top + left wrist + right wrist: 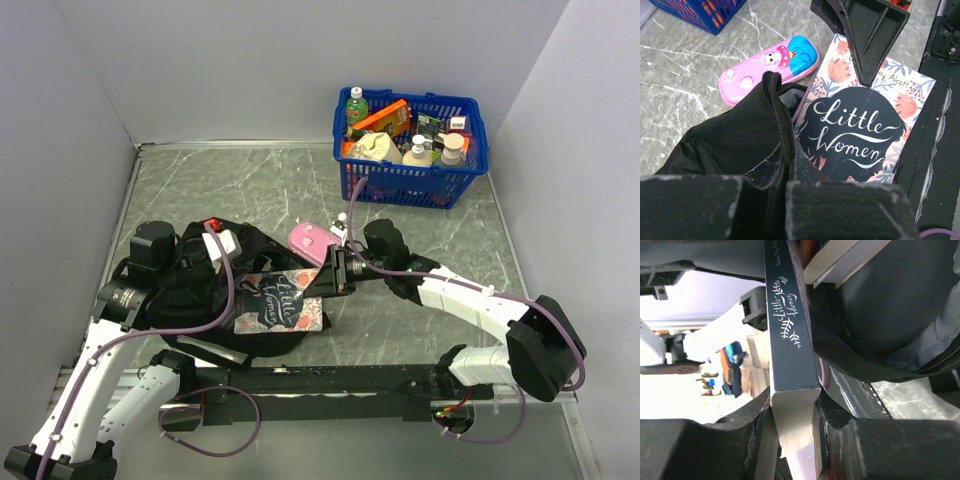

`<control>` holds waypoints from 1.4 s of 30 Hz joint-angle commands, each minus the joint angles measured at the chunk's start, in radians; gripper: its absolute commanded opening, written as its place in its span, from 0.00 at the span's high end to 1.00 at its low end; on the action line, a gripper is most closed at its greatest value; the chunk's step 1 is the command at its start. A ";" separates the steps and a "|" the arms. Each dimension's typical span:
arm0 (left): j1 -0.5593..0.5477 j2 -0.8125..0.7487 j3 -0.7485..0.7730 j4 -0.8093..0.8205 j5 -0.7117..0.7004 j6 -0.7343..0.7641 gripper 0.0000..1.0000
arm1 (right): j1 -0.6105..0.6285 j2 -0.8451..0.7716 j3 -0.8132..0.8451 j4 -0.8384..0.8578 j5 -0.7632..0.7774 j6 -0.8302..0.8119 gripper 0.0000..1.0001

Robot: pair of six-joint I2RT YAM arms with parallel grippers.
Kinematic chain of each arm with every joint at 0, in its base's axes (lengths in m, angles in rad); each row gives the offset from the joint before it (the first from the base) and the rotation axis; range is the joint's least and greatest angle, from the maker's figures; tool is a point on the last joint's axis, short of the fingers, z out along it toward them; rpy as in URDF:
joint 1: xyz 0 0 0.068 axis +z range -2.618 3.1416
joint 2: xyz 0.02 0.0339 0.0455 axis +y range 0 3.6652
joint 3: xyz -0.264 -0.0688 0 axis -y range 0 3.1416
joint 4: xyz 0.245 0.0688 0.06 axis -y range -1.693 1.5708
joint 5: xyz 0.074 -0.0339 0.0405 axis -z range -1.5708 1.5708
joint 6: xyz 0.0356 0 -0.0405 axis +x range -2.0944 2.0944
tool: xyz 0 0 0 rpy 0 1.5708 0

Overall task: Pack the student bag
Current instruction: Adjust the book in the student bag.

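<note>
The student bag (195,295) is a black fabric backpack lying at the table's near left. My left gripper (228,252) is shut on its opening edge, and the pinched black fabric (772,125) runs up from between the fingers (850,210). My right gripper (335,272) is shut on a "Little Women" book (282,302) and holds it at the bag's mouth. In the right wrist view the book's dark spine (787,325) stands clamped between the jaws of the right gripper (795,425), with the bag's grey-lined inside (900,315) beyond. A pink pencil case (770,67) lies on the table beside the bag.
A blue plastic basket (465,180) filled with bottles and packets stands at the far right. The pink pencil case (312,242) sits just behind the right gripper. Grey walls close in the table on the left, back and right. A black rail (330,380) runs along the near edge.
</note>
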 commanded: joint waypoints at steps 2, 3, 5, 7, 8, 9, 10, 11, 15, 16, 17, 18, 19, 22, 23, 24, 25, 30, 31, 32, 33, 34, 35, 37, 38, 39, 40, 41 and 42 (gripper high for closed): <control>-0.001 -0.009 0.055 0.085 0.043 -0.011 0.99 | 0.001 -0.010 0.006 0.159 0.025 0.014 1.00; -0.001 -0.009 0.055 0.083 0.043 -0.010 0.99 | 0.001 0.001 -0.009 0.239 0.084 0.082 1.00; -0.001 -0.006 0.064 0.080 0.049 -0.013 0.99 | 0.001 0.061 -0.009 0.311 0.131 0.153 1.00; -0.001 -0.004 0.077 0.080 0.056 -0.019 0.99 | 0.007 0.116 0.044 0.303 0.174 0.233 1.00; -0.001 -0.004 0.090 0.081 0.059 -0.025 0.99 | 0.010 0.156 0.056 0.319 0.185 0.267 1.00; -0.001 -0.004 0.096 0.080 0.060 -0.033 0.99 | 0.015 0.167 0.082 0.313 0.198 0.281 1.00; 0.000 -0.003 0.106 0.078 0.060 -0.033 0.99 | 0.021 0.177 0.098 0.284 0.208 0.290 1.00; -0.001 -0.004 0.118 0.071 0.059 -0.031 0.99 | 0.027 0.203 0.112 0.277 0.202 0.296 1.00; -0.003 -0.012 0.127 0.066 0.063 -0.025 0.99 | 0.043 0.195 0.095 0.243 0.255 0.335 1.00; -0.003 -0.007 0.130 0.063 0.066 -0.025 0.99 | 0.043 0.178 0.087 0.243 0.267 0.341 1.00; -0.004 -0.007 0.130 0.060 0.071 -0.028 0.99 | 0.044 0.165 0.086 0.228 0.313 0.351 1.00; -0.004 -0.004 0.130 0.063 0.076 -0.028 0.99 | 0.046 0.155 0.092 0.218 0.332 0.352 1.00; -0.006 -0.006 0.123 0.068 0.076 -0.033 0.99 | 0.049 0.158 0.104 0.211 0.346 0.350 1.00; -0.010 -0.001 0.115 0.094 0.082 -0.051 0.99 | 0.082 0.255 0.242 0.145 0.329 0.315 1.00; -0.012 0.002 0.115 0.095 0.082 -0.057 0.99 | 0.099 0.285 0.321 0.111 0.308 0.293 1.00; -0.012 0.004 0.116 0.101 0.082 -0.057 0.99 | 0.131 0.315 0.360 0.093 0.301 0.286 1.00; -0.014 0.005 0.116 0.104 0.080 -0.060 0.99 | 0.151 0.364 0.394 0.067 0.304 0.275 1.00; -0.018 0.008 0.115 0.098 0.079 -0.054 0.99 | 0.242 0.478 0.537 0.003 0.373 0.215 0.73; -0.020 0.008 0.112 0.098 0.077 -0.054 0.99 | 0.256 0.501 0.544 -0.010 0.393 0.209 0.66; -0.020 0.008 0.112 0.100 0.077 -0.056 0.99 | 0.262 0.509 0.564 -0.039 0.413 0.188 0.57; -0.020 0.007 0.110 0.100 0.076 -0.054 0.99 | 0.265 0.512 0.567 -0.055 0.427 0.174 0.55; -0.020 0.002 0.109 0.097 0.076 -0.054 0.99 | 0.267 0.504 0.567 -0.093 0.471 0.163 0.50; -0.020 0.002 0.106 0.095 0.074 -0.050 0.99 | 0.267 0.492 0.546 -0.095 0.494 0.142 0.47; -0.021 -0.001 0.097 0.095 0.072 -0.047 0.99 | 0.265 0.458 0.520 -0.130 0.554 0.123 0.39; -0.021 -0.001 0.093 0.097 0.072 -0.045 0.99 | 0.265 0.451 0.508 -0.151 0.570 0.100 0.36; -0.021 -0.003 0.092 0.097 0.072 -0.045 0.99 | 0.264 0.443 0.498 -0.164 0.576 0.086 0.36; -0.021 -0.003 0.089 0.098 0.072 -0.045 0.99 | 0.262 0.423 0.485 -0.170 0.580 0.068 0.35; -0.021 -0.003 0.089 0.098 0.071 -0.044 0.99 | 0.264 0.414 0.448 -0.162 0.588 0.060 0.34; -0.021 -0.004 0.089 0.098 0.069 -0.044 0.99 | 0.259 0.403 0.429 -0.162 0.593 0.054 0.34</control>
